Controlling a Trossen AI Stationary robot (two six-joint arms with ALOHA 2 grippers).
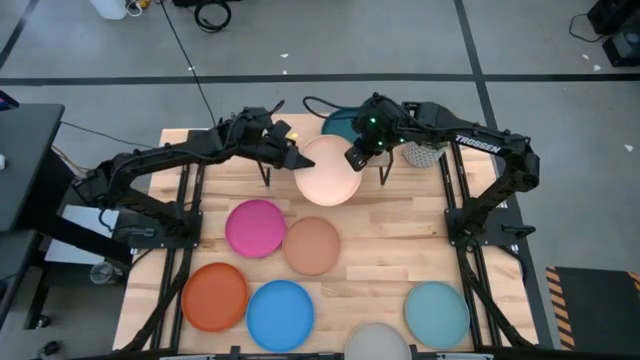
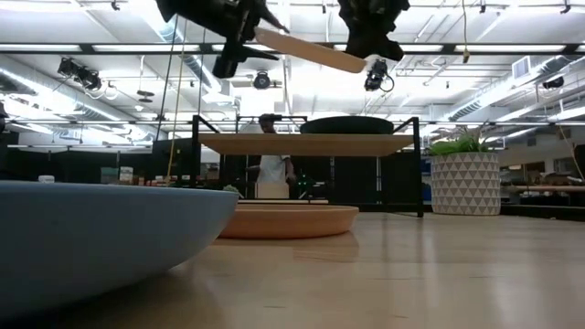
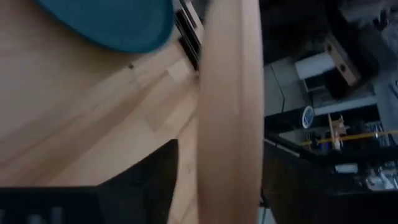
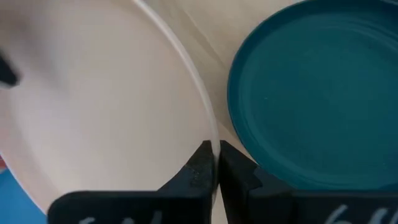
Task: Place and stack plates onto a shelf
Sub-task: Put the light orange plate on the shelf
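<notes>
— While both dark arms meet over the far middle of the light slatted wooden table (image 1: 400, 250), what have they got?

— A round cream plate (image 1: 328, 172), held in the air between them and tilted in the low view, one edge dipping toward the right. The right gripper (image 4: 216, 163) has its two dark fingers pinched almost together on the plate's rim, the thin edge caught between them. The left gripper (image 1: 293, 157) is at the opposite rim; its wrist view shows the plate edge-on beside a dark finger, but how far those jaws stand apart I cannot tell.

— And underneath?

— The small low shelf with the pale wooden top and thin black legs (image 2: 306, 143), with a round dark teal plate (image 4: 317, 93) already lying on it. The cream one hangs above the shelf, just beside the teal one, clear of it.

— The rest of the table?

— Pink plate (image 1: 256, 228) and tan plate (image 1: 312, 245) touching near the middle, orange (image 1: 214, 296) and blue (image 1: 280, 314) along the near edge, pale grey (image 1: 376, 342) cut off at the edge, light teal (image 1: 437, 313) to the right. A white patterned pot with a green plant (image 2: 464, 181) stands past the shelf.

— The room?

— Grey floor, ceiling strip lights, and a person in a white top (image 2: 271, 164) behind the shelf.
</notes>
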